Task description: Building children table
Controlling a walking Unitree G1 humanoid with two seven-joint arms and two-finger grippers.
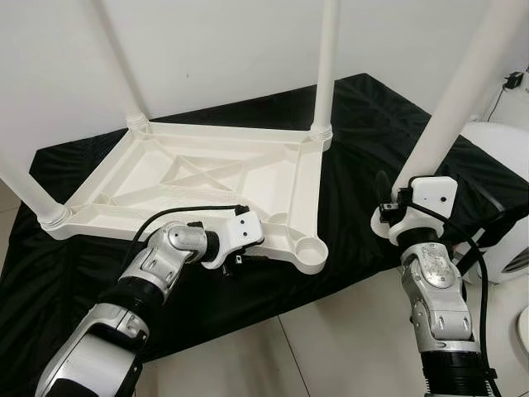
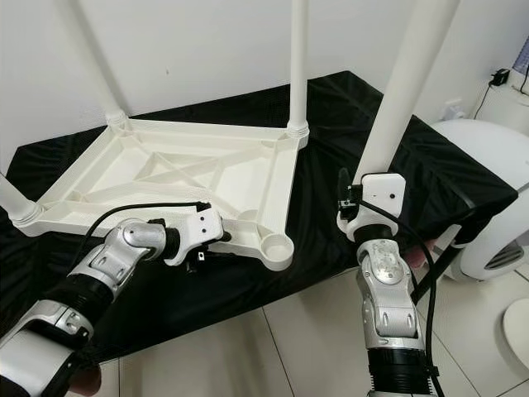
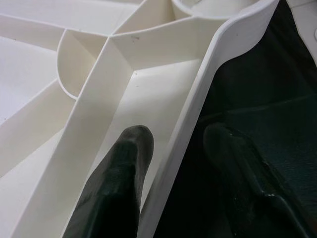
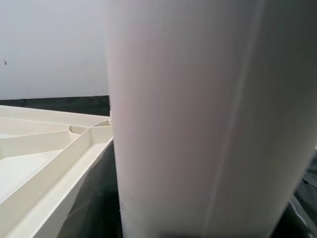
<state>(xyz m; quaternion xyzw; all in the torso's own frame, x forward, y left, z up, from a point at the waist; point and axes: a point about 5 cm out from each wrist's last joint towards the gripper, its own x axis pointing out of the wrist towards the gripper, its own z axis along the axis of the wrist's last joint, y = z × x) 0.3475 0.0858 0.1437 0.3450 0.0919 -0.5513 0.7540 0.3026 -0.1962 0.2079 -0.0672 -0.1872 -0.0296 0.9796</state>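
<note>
White moulded-plastic tabletop (image 1: 215, 178) lay upside down on black cloth (image 1: 355, 116), three legs fitted, empty socket (image 1: 310, 248) at five o'clock. Left gripper (image 3: 173, 148) straddled its near rim with open jaws. Right gripper (image 1: 397, 203) held the loose white tubular leg (image 1: 455, 91). Misaligned insertion could shift the tabletop. Right finger spacing was obscured; leg tops were cropped.

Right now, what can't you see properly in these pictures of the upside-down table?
- Tops of the fitted legs: cut off by the upper edge of both eye views.
- Fingers of the right gripper: hidden behind the loose leg it holds; in the right wrist view that leg blocks them.
- Top face of the tabletop: rests on the black cloth.
- Left gripper straddles the rim; contact is unclear.
</note>
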